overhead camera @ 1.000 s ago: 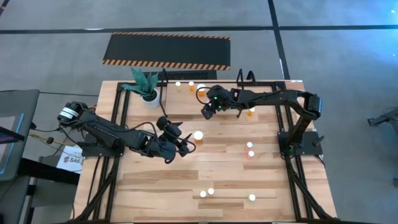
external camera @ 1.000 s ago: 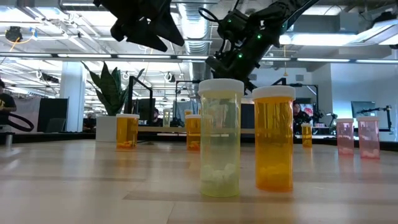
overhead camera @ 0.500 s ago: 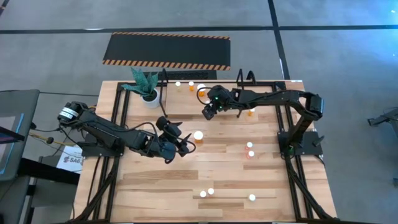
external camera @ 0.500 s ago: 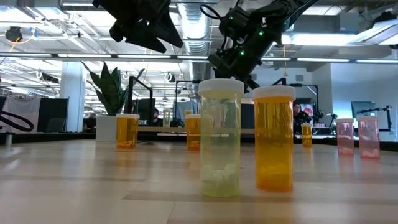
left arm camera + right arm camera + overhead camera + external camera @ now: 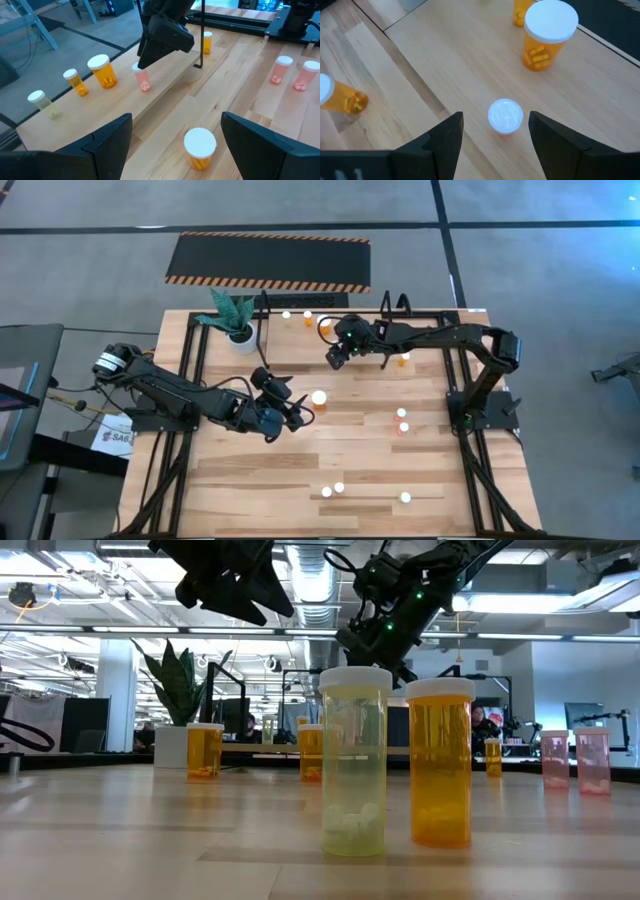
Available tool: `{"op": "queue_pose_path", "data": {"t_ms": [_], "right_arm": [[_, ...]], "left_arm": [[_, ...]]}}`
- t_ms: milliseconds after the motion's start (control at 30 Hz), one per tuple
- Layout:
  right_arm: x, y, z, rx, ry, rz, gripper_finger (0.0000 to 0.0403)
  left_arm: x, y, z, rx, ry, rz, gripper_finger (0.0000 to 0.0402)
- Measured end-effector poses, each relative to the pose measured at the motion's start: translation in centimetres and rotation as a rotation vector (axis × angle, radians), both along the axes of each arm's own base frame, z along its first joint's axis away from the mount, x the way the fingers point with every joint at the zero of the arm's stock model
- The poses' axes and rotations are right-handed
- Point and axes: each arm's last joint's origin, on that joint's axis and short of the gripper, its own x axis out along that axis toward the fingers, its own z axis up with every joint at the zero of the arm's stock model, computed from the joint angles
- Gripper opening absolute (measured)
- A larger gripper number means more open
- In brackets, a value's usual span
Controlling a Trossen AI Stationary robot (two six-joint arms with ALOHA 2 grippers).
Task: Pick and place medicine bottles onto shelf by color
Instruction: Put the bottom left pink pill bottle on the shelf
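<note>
Right hand [image 5: 492,142] released, small white-capped bottle [image 5: 505,116] just ahead between its fingers on shelf [image 5: 445,65]; left hand [image 5: 172,145] released above orange bottle [image 5: 200,148]; only left wrist view shows it pink.

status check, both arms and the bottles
Left gripper open, empty, over an orange bottle mid-table. Right gripper open above a pink bottle on the shelf. Four bottles on shelf, others loose on the table. Nothing blocking.

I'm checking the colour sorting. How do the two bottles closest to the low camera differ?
The yellow bottle has a pale, see-through body; the orange bottle is deep amber. The yellow one stands slightly taller, and its cap sits higher. Both are upright on the table, white-capped, side by side, with neither gripper on them.
</note>
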Motion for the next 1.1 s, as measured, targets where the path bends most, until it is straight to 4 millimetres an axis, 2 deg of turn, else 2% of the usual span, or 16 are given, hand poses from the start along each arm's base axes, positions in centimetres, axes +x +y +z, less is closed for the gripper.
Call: {"op": "queue_pose_path", "data": {"t_ms": [600,733,1100], "right_arm": [[0.4,0.3,0.3,-0.093,-0.013,-0.074,0.025],[0.7,0.9,-0.7,-0.092,0.008,-0.07,0.025],[0.5,0.7,-1.0,-0.099,-0.024,-0.091,0.025]], "left_arm": [[0.0,0.0,0.0,-0.017,-0.014,0.009,0.0293],[0.0,0.0,0.0,-0.018,-0.014,0.009,0.0293],[0.0,-0.1,0.0,-0.036,-0.019,-0.004,0.0293]]}}
